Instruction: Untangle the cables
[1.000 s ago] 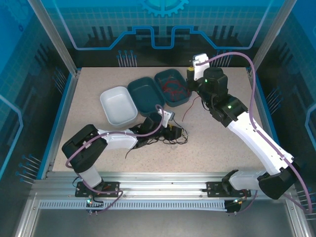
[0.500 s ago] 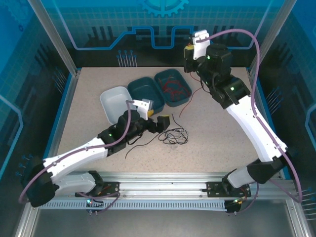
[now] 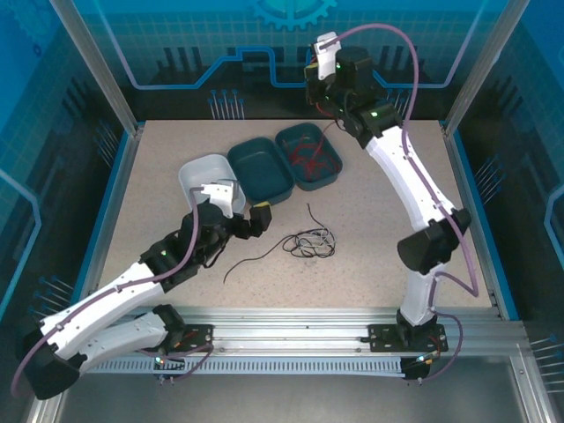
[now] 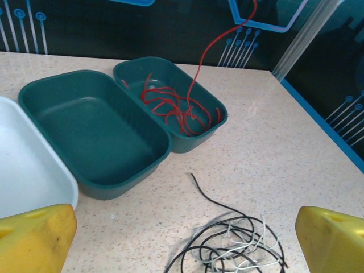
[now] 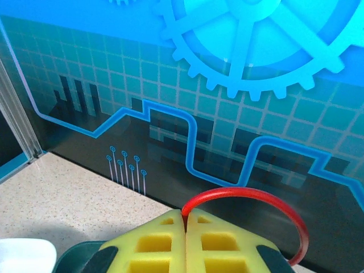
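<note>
Left gripper point(image 3: 257, 218) hangs wide open and holds nothing, raised well over the table point(image 3: 388, 203), just left of the black-and-white tangle point(image 4: 233, 250). Beyond lie a white bin point(image 3: 198, 176), a green bin point(image 4: 96, 125) and a second green bin point(image 4: 199, 139) holding red cables point(image 4: 176, 111). Farthest, right gripper point(image 5: 186, 239) is high, clenched on one red strand point(image 5: 256, 198) that trails down into that bin.

The desk's point(image 3: 397, 198) right side is bare. Three tubs point(image 3: 261, 174) sit at the back, and a red wire point(image 4: 206, 52) hangs into one. A wire pile point(image 3: 310, 242) lies in the middle.
</note>
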